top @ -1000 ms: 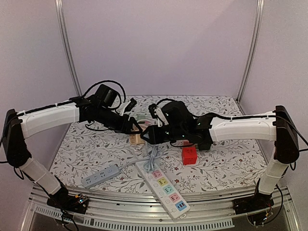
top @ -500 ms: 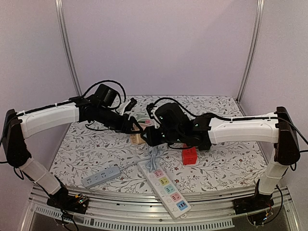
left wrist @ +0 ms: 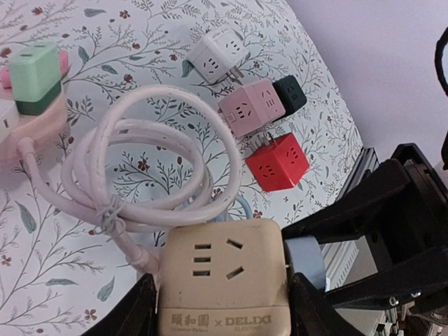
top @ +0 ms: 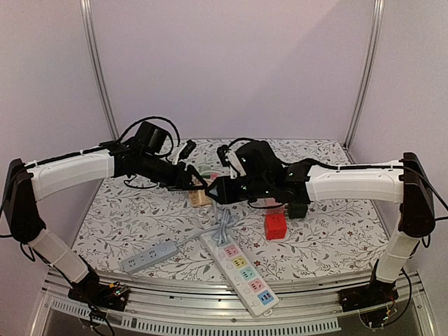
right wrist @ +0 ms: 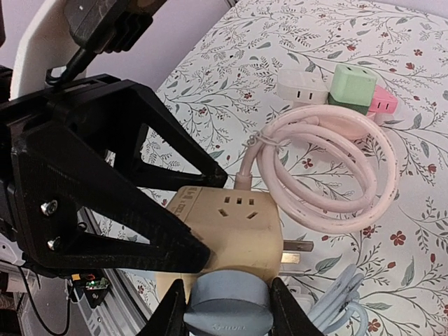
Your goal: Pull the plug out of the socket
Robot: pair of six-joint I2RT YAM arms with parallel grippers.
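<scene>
Between the jaws of the left gripper sits the beige cube socket. The jaws are clamped on its two opposite sides, and its outlet face is turned up toward that wrist's camera. This grip looks meant to anchor the socket so that it cannot follow when the other arm pulls.

Hard against one side of the cube, just outside the left jaws, is the grey-blue plug. The right gripper has its jaws closed on the plug's round body, one finger on each flank. The two grippers meet almost nose to nose above the table, which sets up a straight pull apart along the line of the prongs.

The plug body lies tight to the cube. I cannot tell from either wrist view whether the prongs have begun to slide out, so I judge the plug not yet free.

Beyond both sets of jaws, a pink cord lies coiled on the table. It should not resist the pull.
</scene>
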